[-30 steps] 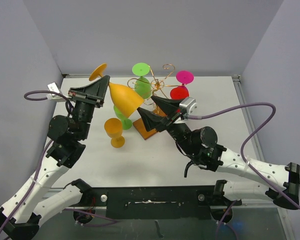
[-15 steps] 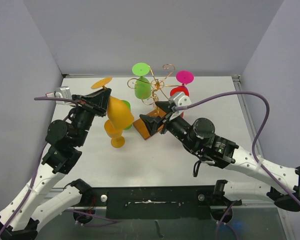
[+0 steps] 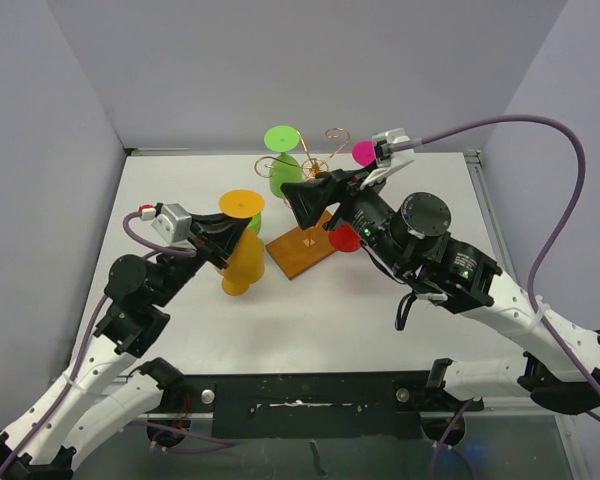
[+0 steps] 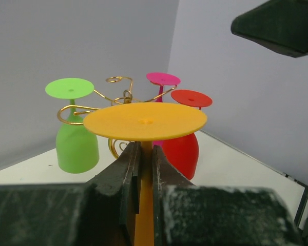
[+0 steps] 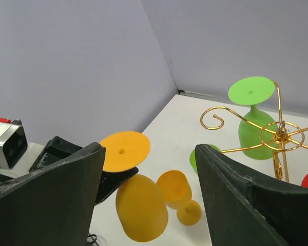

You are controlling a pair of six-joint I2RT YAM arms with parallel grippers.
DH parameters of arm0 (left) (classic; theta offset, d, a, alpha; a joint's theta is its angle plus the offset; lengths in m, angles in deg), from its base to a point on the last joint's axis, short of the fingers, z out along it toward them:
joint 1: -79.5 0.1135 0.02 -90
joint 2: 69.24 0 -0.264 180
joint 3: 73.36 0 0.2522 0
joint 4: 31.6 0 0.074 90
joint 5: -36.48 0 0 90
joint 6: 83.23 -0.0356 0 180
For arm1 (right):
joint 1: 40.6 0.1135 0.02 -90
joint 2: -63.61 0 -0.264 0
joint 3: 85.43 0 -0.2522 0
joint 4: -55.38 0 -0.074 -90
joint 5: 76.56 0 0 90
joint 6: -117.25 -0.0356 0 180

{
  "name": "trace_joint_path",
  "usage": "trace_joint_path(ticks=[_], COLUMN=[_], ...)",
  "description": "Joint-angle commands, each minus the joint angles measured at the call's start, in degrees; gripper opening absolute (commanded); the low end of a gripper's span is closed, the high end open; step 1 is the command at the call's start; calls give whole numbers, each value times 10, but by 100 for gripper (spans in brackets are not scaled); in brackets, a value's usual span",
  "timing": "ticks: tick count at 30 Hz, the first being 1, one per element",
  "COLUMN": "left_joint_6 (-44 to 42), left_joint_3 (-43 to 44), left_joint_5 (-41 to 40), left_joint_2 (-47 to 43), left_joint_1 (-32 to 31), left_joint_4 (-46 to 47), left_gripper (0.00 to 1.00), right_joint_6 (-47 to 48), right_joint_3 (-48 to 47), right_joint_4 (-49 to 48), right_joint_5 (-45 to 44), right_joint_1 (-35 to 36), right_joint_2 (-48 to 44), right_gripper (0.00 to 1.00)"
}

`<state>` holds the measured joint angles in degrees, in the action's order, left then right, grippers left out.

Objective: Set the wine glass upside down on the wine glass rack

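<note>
The left hand [image 4: 145, 154] is clenched on the stem of the orange wine glass [image 4: 145, 121], foot disc up and bowl down, held over the tabletop [image 3: 180, 180] just left of the wine glass rack [image 3: 315, 168] and not on it. A smaller orange glass [image 5: 173, 188] stands right beside the hanging bowl. The right hand [image 5: 149, 154] is spread wide and grasps nothing, poised high beside the rack's post. Green [image 4: 76, 143], pink [image 4: 163, 79] and red [image 4: 184, 148] glasses hang inverted on the wire arms; a gold curl [image 4: 118, 80] shows between green and pink. The rack's brown base [image 3: 302, 252] lies near the held bowl.
</note>
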<state>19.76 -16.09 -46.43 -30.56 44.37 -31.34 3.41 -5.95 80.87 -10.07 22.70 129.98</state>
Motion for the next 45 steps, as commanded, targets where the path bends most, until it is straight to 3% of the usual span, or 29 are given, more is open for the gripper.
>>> trace_joint_path(ticks=[1, 17, 26, 31, 39, 44, 45], left_joint_6=[-34, -37, -30, -24, -10, 4, 8], left_joint_3=[-9, -53, -56, -76, -94, -102, -104], left_joint_5=[70, 114, 127, 133, 139, 148, 149], left_joint_2=[6, 5, 19, 26, 29, 30, 29], left_joint_1=[2, 3, 3, 2, 2, 2, 2], left_joint_4=[92, 189, 238, 253, 276, 278, 277], left_gripper=[0, 0, 0, 0, 0, 0, 4], right_joint_6=[-97, -194, -264, -303, -372, -424, -435], right_joint_3=[-44, -17, 14, 34, 76, 103, 108], right_joint_4=[64, 61, 33, 14, -8, -21, -23], right_joint_5=[-11, 103, 110, 124, 165, 162, 157], right_joint_1=[-8, -32, -38, -42, -57, -67, -69], right_joint_2=[19, 46, 53, 46, 21, -1, -6], right_gripper=[71, 67, 56, 46, 22, 1, 0])
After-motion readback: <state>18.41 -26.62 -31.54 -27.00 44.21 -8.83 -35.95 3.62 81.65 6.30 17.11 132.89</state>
